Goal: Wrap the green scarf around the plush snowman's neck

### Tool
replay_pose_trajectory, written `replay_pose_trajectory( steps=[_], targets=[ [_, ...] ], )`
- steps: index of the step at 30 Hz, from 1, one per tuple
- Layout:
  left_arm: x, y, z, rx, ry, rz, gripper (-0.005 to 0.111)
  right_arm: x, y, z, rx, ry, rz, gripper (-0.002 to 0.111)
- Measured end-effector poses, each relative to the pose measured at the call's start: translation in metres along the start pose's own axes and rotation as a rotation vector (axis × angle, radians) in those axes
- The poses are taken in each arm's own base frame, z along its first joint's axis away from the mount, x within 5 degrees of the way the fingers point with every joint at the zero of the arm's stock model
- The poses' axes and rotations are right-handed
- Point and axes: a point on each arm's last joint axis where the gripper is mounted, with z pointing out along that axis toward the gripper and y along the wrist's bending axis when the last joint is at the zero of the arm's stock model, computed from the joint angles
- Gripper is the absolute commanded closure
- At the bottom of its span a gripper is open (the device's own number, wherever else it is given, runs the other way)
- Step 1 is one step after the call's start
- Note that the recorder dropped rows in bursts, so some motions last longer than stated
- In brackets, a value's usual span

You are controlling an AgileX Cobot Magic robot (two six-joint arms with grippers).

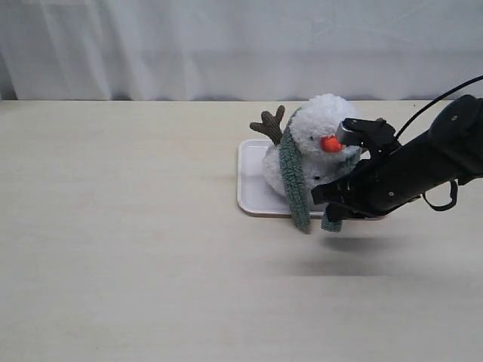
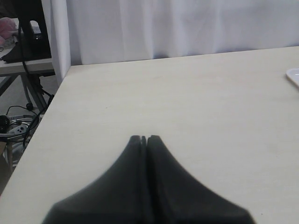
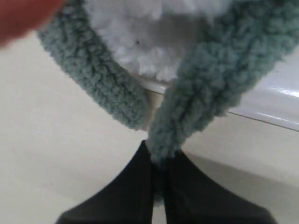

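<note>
The plush snowman (image 1: pixel 321 124) lies on a white tray (image 1: pixel 250 190), its orange nose (image 1: pixel 330 143) facing front. The green scarf (image 1: pixel 293 181) runs round its neck; one end hangs down over the tray's front edge, the other end (image 1: pixel 332 220) is pinched in my right gripper (image 1: pixel 330 205) just in front of the tray. In the right wrist view the two scarf strands (image 3: pixel 205 93) meet in a V, and my right gripper (image 3: pixel 159 156) is shut on the nearer one. My left gripper (image 2: pixel 144 138) is shut on nothing, over bare table far from the snowman.
A brown twig arm (image 1: pixel 269 124) sticks up behind the snowman. The tray's corner (image 2: pixel 293 76) shows at the edge of the left wrist view. The table's left edge (image 2: pixel 44 126) drops to a floor with cables and a stand. A white curtain hangs behind.
</note>
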Motion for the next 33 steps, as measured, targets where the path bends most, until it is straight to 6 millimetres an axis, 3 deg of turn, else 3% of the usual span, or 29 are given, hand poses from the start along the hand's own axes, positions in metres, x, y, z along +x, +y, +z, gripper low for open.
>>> replay_pose_trajectory(
  steps=[4,6,13,17,24,33],
  targets=[
    [0.0,0.0,0.0,0.0,0.0,0.0,0.107,0.002,-0.006,0.013,0.021,0.008,0.01,0.104],
    [0.0,0.0,0.0,0.0,0.0,0.0,0.107,0.002,-0.008,0.017,0.028,0.009,0.007,0.098],
    [0.0,0.0,0.0,0.0,0.0,0.0,0.107,0.002,-0.009,0.018,0.031,0.006,-0.004,0.058],
    [0.0,0.0,0.0,0.0,0.0,0.0,0.107,0.005,-0.007,0.018,0.009,0.038,-0.008,0.046],
    [0.0,0.0,0.0,0.0,0.0,0.0,0.107,0.008,-0.003,0.018,-0.028,0.067,-0.032,0.042],
    [0.0,0.0,0.0,0.0,0.0,0.0,0.107,-0.004,-0.003,0.018,-0.035,-0.058,-0.019,0.042]
  ],
)
